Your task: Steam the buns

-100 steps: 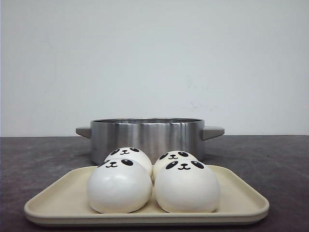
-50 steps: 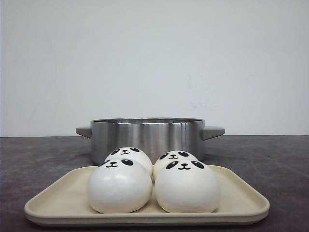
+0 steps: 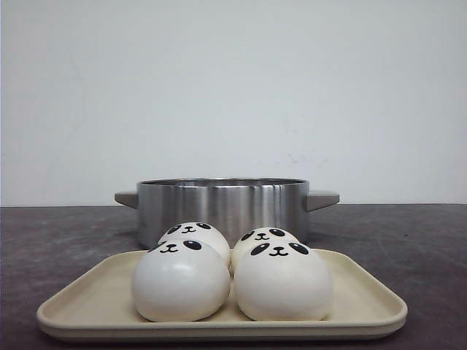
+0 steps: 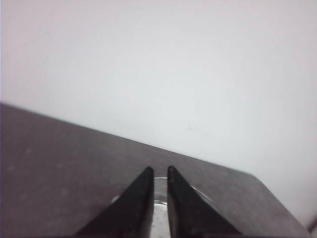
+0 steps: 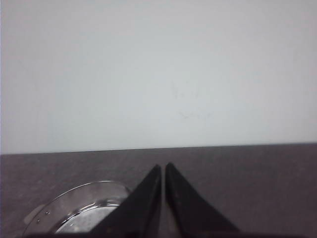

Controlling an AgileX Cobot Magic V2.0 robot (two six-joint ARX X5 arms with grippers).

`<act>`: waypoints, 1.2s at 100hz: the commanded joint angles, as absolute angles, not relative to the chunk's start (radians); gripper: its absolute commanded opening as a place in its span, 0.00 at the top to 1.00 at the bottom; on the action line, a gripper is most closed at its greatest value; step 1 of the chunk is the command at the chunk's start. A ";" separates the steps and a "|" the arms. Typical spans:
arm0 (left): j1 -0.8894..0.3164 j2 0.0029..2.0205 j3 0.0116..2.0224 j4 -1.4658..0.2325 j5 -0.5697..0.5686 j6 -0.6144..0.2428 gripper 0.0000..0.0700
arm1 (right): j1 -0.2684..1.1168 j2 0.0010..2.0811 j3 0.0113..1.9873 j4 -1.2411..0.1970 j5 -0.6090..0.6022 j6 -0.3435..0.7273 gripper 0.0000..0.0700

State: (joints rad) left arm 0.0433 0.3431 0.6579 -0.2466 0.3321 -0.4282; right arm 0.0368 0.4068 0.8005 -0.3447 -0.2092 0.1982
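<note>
Four buns (image 3: 232, 273) on tray (image 3: 365, 306) (pot (image 3: 222, 208) probably just behind).

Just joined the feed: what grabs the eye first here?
Four white panda-faced buns sit clustered on a cream tray at the near edge of the table. Right behind the tray stands a steel pot with side handles and no lid. Neither pincer holds anything.
</note>
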 commanded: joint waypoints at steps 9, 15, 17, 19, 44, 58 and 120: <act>0.044 0.506 0.902 -0.419 0.349 -0.252 0.99 | 0.039 0.497 0.925 -0.388 -0.227 0.141 0.99; 0.044 0.550 0.958 -0.461 0.349 -0.250 0.85 | 0.047 0.517 0.950 -0.391 -0.249 0.141 0.99; 0.044 0.561 0.970 -0.467 0.349 -0.250 0.77 | 0.051 0.522 0.958 -0.391 -0.260 0.141 0.97; 0.044 0.570 0.980 -0.474 0.350 -0.251 0.67 | 0.053 0.526 0.964 -0.391 -0.270 0.140 0.92; 0.013 0.592 1.000 -0.503 0.365 -0.274 0.06 | 0.089 0.595 0.991 -0.402 -0.386 0.203 0.19; -0.022 0.592 1.000 -0.562 0.373 -0.282 0.06 | 0.157 0.657 0.992 -0.418 -0.384 0.206 0.09; -0.125 0.594 1.000 -0.688 0.371 -0.280 0.09 | 0.712 1.318 1.172 -0.809 -0.110 0.380 0.12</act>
